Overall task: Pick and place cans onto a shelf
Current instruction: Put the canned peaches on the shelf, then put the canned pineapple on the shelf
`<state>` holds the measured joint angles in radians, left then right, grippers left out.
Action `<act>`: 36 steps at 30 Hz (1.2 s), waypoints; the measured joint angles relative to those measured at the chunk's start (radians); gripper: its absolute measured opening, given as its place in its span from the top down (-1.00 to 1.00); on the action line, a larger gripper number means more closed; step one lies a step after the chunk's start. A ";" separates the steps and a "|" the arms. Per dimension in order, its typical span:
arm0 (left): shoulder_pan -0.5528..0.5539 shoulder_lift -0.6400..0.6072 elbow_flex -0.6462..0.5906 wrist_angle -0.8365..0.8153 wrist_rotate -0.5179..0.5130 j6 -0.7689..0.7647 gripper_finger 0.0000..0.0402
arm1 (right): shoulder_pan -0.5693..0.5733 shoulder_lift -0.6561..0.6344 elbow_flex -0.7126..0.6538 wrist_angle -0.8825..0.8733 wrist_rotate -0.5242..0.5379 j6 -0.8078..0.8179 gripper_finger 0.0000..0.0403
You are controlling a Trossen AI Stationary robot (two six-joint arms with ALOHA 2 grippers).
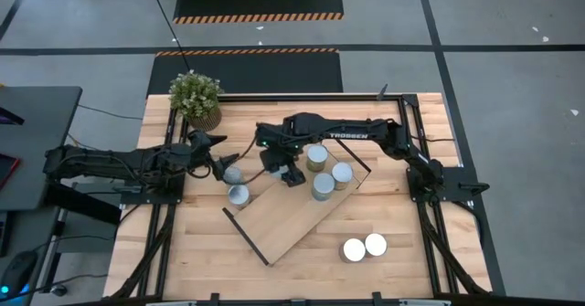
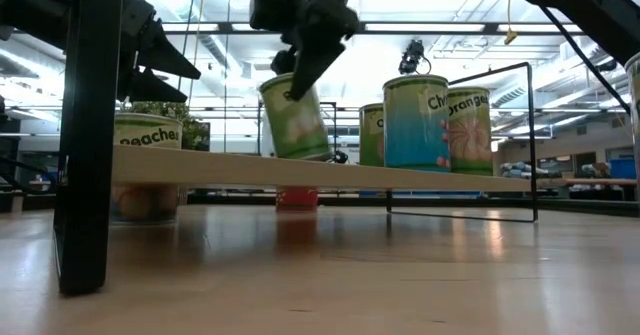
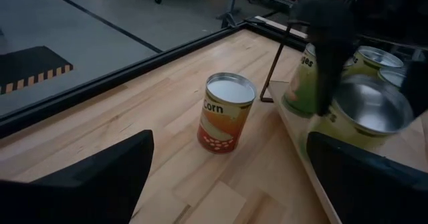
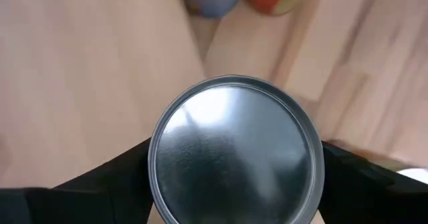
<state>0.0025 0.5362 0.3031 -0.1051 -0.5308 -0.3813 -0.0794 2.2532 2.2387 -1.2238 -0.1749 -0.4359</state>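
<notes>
The shelf (image 1: 292, 213), a long light-wood board with black wire ends, lies slantwise on the table's middle. Three cans (image 1: 322, 186) stand on its far end. My right gripper (image 1: 283, 171) is over the board's far left part, shut on a green-labelled can (image 2: 295, 115). Two more cans (image 1: 239, 194) stand on the table left of the board; one is an orange Corn can (image 3: 226, 112). My left gripper (image 1: 212, 153) waits open beside them, touching nothing. My right gripper pinches the green can between its two fingers, which lie on opposite sides of its wall (image 4: 155, 174) just below the silvery top rim. The fingers come from above, slanting down. The can is tilted; whether its bottom edge (image 2: 305, 156) touches the shelf board, I cannot tell.
A potted plant (image 1: 196, 96) stands at the table's far left. Two cans (image 1: 365, 247) sit on the table near the front right. The shelf's black wire frame (image 2: 528, 135) rises at its far end, close to the cans there. Bare wood lies at the front left.
</notes>
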 joint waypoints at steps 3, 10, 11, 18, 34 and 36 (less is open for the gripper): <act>0.000 0.000 0.000 0.000 0.000 0.000 -0.99 | 0.018 0.000 0.000 -0.039 0.007 0.017 -0.65; 0.000 0.000 0.000 0.000 0.000 0.006 -0.99 | 0.044 0.000 0.000 -0.085 0.054 0.037 -0.65; 0.000 0.000 0.000 0.000 0.000 0.009 -0.99 | 0.047 0.000 0.000 -0.086 0.054 0.041 -0.65; 0.000 0.000 0.000 0.000 0.000 0.011 -0.99 | 0.069 0.000 0.000 -0.110 0.127 0.069 -0.65; 0.000 0.000 0.000 -0.005 0.000 0.011 -0.99 | 0.098 0.000 0.000 -0.200 0.233 0.079 -0.82; 0.000 0.000 0.000 -0.005 0.000 0.011 -0.99 | 0.099 0.000 0.000 -0.204 0.260 0.079 -0.82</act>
<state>0.0025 0.5359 0.3035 -0.1104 -0.5307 -0.3705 0.0196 2.2532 2.2387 -1.4281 0.0849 -0.3571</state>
